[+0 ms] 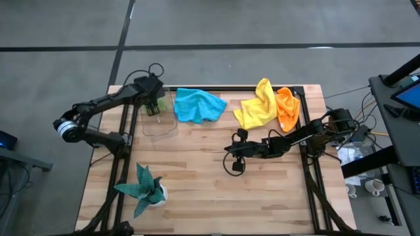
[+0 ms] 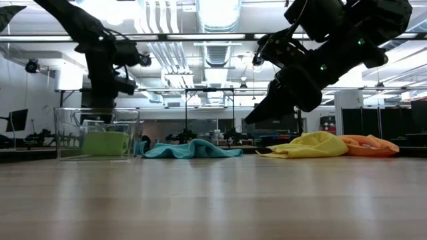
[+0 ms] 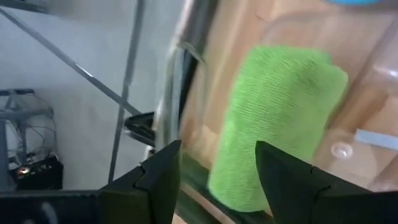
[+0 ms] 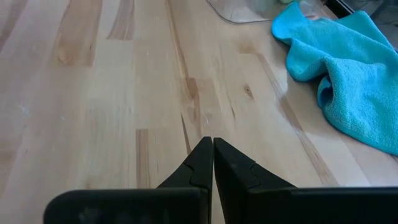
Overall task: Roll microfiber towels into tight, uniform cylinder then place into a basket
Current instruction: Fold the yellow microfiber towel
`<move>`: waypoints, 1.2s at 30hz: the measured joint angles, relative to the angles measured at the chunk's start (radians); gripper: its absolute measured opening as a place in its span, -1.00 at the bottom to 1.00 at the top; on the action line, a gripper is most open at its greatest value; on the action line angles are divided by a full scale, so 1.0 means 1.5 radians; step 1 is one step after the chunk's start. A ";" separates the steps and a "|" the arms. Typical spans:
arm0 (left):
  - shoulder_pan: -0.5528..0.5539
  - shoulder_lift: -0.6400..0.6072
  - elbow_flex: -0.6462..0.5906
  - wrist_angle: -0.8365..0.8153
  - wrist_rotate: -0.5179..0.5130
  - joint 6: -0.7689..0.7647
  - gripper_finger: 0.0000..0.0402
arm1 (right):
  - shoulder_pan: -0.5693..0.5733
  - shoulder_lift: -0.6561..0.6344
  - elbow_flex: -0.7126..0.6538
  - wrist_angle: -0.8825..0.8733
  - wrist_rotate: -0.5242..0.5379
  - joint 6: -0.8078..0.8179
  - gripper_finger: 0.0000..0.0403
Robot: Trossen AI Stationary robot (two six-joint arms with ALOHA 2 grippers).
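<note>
A lime green rolled towel (image 3: pixel 280 118) lies on its side inside the clear basket (image 1: pixel 159 123) at the table's far left; it also shows through the basket's wall (image 2: pixel 105 143). My left gripper (image 3: pixel 217 152) hangs open just above the basket, fingers apart over the roll's near end, touching nothing that I can see. The blue towel (image 1: pixel 199 105) lies crumpled beside the basket. The yellow towel (image 1: pixel 258 108) and the orange towel (image 1: pixel 287 108) lie bunched at the far right. My right gripper (image 4: pixel 212 142) is shut, hovering over bare wood at mid-table.
A teal spiky plant in a white pot (image 1: pixel 146 190) stands near the front left. Black frame rails (image 1: pixel 308 170) run along the table's left and right sides. Bare wood lies in the middle and near half of the table.
</note>
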 joint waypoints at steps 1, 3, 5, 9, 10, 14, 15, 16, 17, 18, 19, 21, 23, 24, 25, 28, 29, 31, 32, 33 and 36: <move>-0.001 -0.011 0.001 0.001 0.004 -0.001 -0.07 | 0.000 0.000 0.000 0.000 0.000 0.000 -0.96; -0.005 -0.038 0.003 0.003 0.022 -0.013 -0.07 | 0.000 0.000 0.000 0.001 0.000 0.000 -0.96; -0.015 -0.063 0.005 0.023 0.054 -0.038 -0.07 | 0.000 0.000 0.000 0.000 0.000 -0.002 -0.96; -0.060 -0.115 0.005 0.070 0.107 -0.087 -0.07 | 0.000 0.000 0.000 0.009 0.000 -0.003 -0.96; -0.077 -0.125 0.005 0.084 0.110 -0.101 -0.07 | 0.000 0.000 0.000 0.014 0.003 -0.004 -0.96; -0.175 -0.143 0.005 0.151 0.110 -0.156 -0.07 | 0.000 0.000 0.000 0.041 0.052 -0.012 -0.96; -0.203 -0.140 0.005 0.169 0.112 -0.168 -0.07 | 0.000 0.000 0.000 0.047 0.073 -0.016 -0.96; -0.233 -0.134 0.005 0.192 0.112 -0.178 -0.07 | 0.000 -0.001 0.000 0.049 0.093 -0.016 -0.96; -0.266 -0.125 0.005 0.215 0.111 -0.187 -0.07 | 0.000 -0.004 0.001 0.047 0.114 -0.017 -0.96; -0.298 -0.111 0.005 0.239 0.109 -0.193 -0.07 | 0.000 -0.007 0.002 0.046 0.133 -0.018 -0.96; -0.330 -0.096 0.005 0.265 0.107 -0.194 -0.07 | 0.000 -0.013 0.002 0.046 0.148 -0.021 -0.96; -0.397 -0.059 0.005 0.315 0.105 -0.194 -0.07 | 0.000 -0.030 0.002 0.046 0.176 -0.034 -0.96; -0.458 -0.020 0.005 0.378 0.104 -0.194 -0.07 | 0.000 -0.057 0.003 0.035 0.214 -0.037 -0.96; -0.485 0.001 0.004 0.411 0.104 -0.193 -0.07 | -0.002 -0.076 0.003 0.019 0.228 -0.037 -0.96; -0.511 0.020 0.003 0.447 0.103 -0.193 -0.07 | -0.006 -0.098 0.003 -0.004 0.230 -0.034 -0.95; -0.573 0.068 -0.010 0.560 0.096 -0.192 -0.07 | -0.027 -0.173 0.013 -0.134 0.232 0.026 -0.89; -0.588 0.078 -0.016 0.602 0.091 -0.192 -0.07 | -0.037 -0.196 0.017 -0.182 0.230 0.047 -0.85; -0.610 0.091 -0.029 0.673 0.082 -0.190 -0.07 | -0.061 -0.235 0.019 -0.261 0.229 0.083 -0.75; -0.617 0.093 -0.036 0.705 0.078 -0.193 -0.07 | -0.075 -0.249 0.019 -0.286 0.228 0.097 -0.69; -0.623 0.093 -0.044 0.728 0.074 -0.195 -0.07 | -0.091 -0.260 0.019 -0.304 0.227 0.110 -0.63; -0.633 0.089 -0.069 0.797 0.066 -0.219 -0.07 | -0.150 -0.272 0.017 -0.322 0.191 0.135 -0.44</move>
